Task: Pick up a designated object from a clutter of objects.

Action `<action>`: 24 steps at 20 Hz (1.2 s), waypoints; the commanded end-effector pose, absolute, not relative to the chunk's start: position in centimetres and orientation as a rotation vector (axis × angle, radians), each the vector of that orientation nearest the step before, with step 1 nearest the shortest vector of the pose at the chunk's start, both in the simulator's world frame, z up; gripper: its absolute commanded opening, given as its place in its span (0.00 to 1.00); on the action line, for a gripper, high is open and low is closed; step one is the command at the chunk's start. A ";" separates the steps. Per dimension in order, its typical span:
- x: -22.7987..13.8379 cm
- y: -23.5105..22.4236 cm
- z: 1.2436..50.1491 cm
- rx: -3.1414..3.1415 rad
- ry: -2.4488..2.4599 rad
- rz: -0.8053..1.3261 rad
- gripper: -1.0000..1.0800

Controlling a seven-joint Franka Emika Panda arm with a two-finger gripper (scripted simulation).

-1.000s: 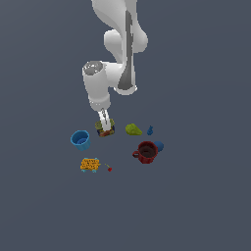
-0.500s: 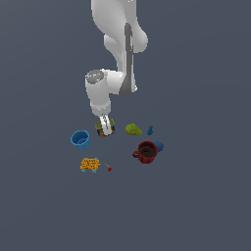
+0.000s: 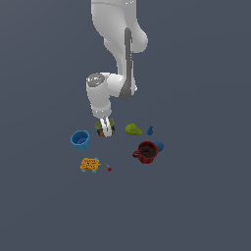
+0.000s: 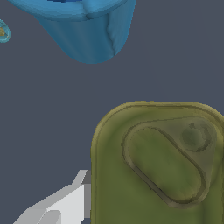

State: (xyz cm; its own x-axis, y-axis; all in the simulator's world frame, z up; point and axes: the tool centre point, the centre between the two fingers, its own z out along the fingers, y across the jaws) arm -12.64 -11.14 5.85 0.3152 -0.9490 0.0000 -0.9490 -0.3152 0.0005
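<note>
The designated object, a small tin can with an olive-green top, sits on the floor in the middle of the clutter of objects. My gripper hangs straight down over it, its white fingers low at the can's sides. In the wrist view one finger stands right beside the can's edge; the other is out of frame. The jaws look open, and the can rests on the floor.
A blue cup stands close on the exterior view's left of the can. A yellow-green pear shape and a small blue piece lie on the right. Nearer the front are a red mug, an orange-yellow box and a tiny red bit.
The arm has lowered steadily, bringing the gripper down from just above the can to around it. None of the objects has moved.
</note>
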 end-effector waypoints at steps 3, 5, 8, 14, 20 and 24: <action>-12.6 -11.2 5.9 2.547 -1.838 0.000 0.00; -12.6 -11.2 5.9 2.547 -1.838 0.000 0.00; -12.6 -11.2 5.9 2.547 -1.838 0.000 0.00; -12.6 -11.0 6.2 2.547 -1.838 0.000 0.00; -12.7 -10.5 7.8 2.547 -1.838 0.000 0.00; -12.7 -9.8 9.6 2.547 -1.838 0.000 0.00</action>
